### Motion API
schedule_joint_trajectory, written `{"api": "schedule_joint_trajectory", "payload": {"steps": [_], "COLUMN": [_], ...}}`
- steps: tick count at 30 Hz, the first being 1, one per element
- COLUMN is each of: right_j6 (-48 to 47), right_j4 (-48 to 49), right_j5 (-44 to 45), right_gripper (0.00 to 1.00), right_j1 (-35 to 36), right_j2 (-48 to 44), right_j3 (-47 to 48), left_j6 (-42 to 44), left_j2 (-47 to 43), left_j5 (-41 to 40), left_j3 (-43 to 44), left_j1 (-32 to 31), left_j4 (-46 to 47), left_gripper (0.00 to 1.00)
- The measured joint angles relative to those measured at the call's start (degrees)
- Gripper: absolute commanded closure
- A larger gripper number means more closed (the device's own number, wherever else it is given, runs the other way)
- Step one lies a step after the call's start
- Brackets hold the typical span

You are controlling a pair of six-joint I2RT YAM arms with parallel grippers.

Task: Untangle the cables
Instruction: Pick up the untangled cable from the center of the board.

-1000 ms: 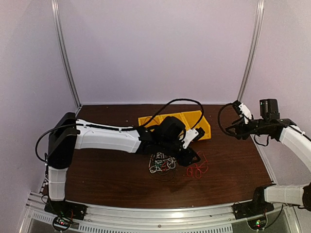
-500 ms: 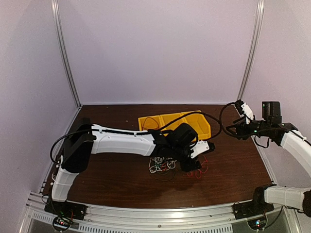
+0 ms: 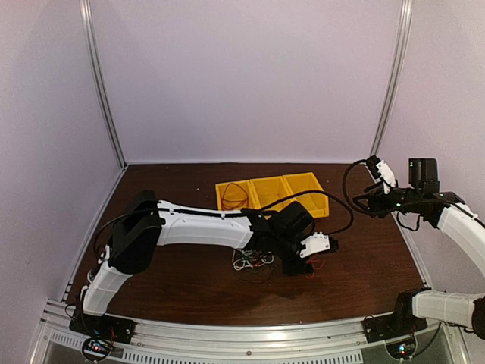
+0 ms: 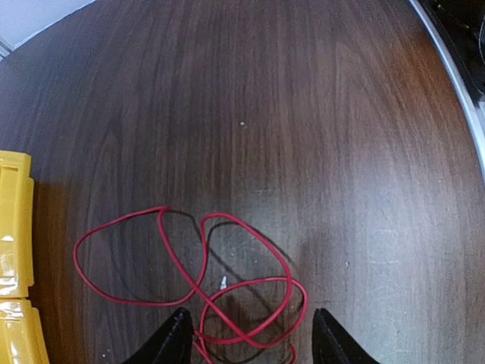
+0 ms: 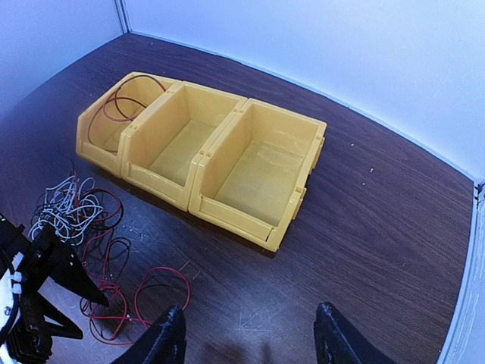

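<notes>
A loose red cable (image 4: 203, 282) lies in loops on the dark wooden table, right in front of my left gripper (image 4: 250, 338). That gripper is open, its two black fingertips (image 4: 177, 337) standing either side of the nearest loops without closing on them. From above, the left gripper (image 3: 301, 262) hovers low over the red cable (image 3: 317, 266), just right of a clump of white, black and red cables (image 3: 250, 259). The clump (image 5: 72, 213) also shows in the right wrist view. My right gripper (image 5: 250, 338) is open and empty, held high at the right (image 3: 365, 199).
A yellow bin (image 3: 273, 203) with three compartments stands behind the cables. Its left compartment holds a red cable (image 5: 121, 107); the other two compartments (image 5: 261, 173) hold nothing. The bin's edge (image 4: 14, 227) shows at the left of the left wrist view.
My left arm has reached further right and toward the near edge, bringing its gripper over the loose red cable. The right arm has barely moved.
</notes>
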Motion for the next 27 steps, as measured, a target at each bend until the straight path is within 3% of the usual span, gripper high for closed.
{"api": "schedule_joint_trajectory", "payload": {"steps": [10, 16, 27], "right_j6": [0.0, 0.0, 0.1], "right_j4": [0.0, 0.0, 0.1], "right_j5": [0.2, 0.3, 0.8], "right_gripper": [0.42, 0.42, 0.42], "right_j1": [0.0, 0.0, 0.0], "right_j2": [0.0, 0.0, 0.0], "right_j3": [0.0, 0.0, 0.0], "left_j6": [0.8, 0.8, 0.2], "left_j2": [0.7, 0.7, -4.9], "left_j5": [-1.3, -2.1, -1.6], "left_j3": [-0.9, -3.0, -8.8], "left_j1": [-0.2, -0.2, -0.2], "left_j4": [2.8, 4.6, 6.3], "left_gripper": [0.82, 0.91, 0.96]}}
